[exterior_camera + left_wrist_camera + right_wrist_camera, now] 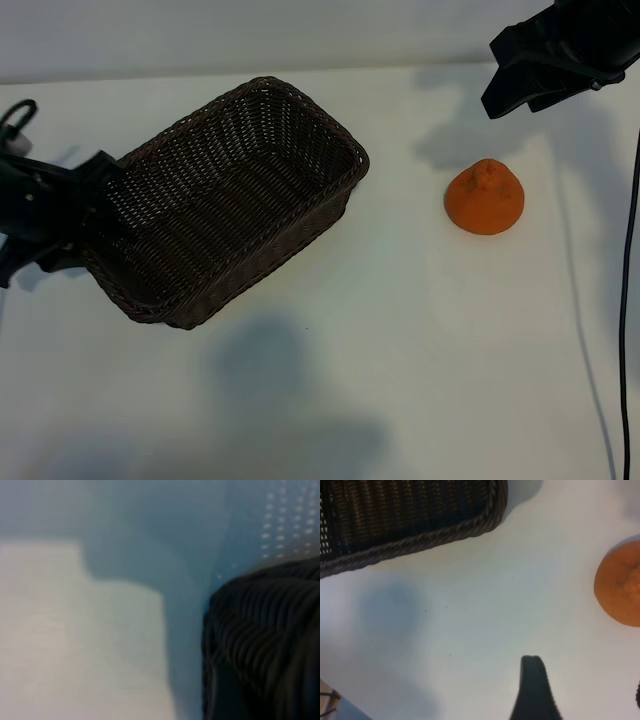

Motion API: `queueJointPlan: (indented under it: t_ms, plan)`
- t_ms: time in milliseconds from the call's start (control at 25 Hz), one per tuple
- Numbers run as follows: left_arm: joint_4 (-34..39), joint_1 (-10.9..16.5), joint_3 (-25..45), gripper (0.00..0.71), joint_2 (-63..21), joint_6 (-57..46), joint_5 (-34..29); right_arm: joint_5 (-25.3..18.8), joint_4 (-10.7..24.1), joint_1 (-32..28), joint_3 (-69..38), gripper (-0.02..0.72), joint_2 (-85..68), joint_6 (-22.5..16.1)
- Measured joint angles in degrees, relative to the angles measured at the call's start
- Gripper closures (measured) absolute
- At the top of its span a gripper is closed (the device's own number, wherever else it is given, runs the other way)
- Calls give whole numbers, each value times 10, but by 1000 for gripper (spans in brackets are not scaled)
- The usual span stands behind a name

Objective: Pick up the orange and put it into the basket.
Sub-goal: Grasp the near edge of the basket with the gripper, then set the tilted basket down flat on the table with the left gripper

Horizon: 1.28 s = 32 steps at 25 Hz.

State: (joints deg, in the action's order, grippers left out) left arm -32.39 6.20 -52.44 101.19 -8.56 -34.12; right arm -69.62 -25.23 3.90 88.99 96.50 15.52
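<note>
The left gripper (75, 225) sits open against the basket (300, 110) end, the empty basket lies mid-table, and the orange (484, 198), likely light, firm and matte, rests apart under the open right gripper (520, 85), best pinched across its wide base

Left end effector (60, 215) sits low; right end effector (555, 60) hovers, fingers parted.

Open white table (400, 380) surrounds the orange (484, 198) on every side, leaving free approach from above and around it. The basket (300, 110) sits well apart, mouth unobstructed. The left gripper (60, 215) crowds the basket's near end; the right gripper (545, 60) hangs beyond the orange, its jaws apart.
</note>
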Motion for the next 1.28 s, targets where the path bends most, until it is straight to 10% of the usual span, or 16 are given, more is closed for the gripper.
queueJointPlan:
  t_ms: [280,440,800,1280]
  plan:
    - [-19,-1,0,286,24,9,3,0,0,0,0,228,0,0]
    - [-16,-1,0,550,25,25,3,0,0,0,0,228,0,0]
    - [-27,-1,-8,546,25,54,-19,1,0,0,0,228,0,0]
    - [26,-1,-226,546,26,65,-270,1,0,0,0,228,0,0]
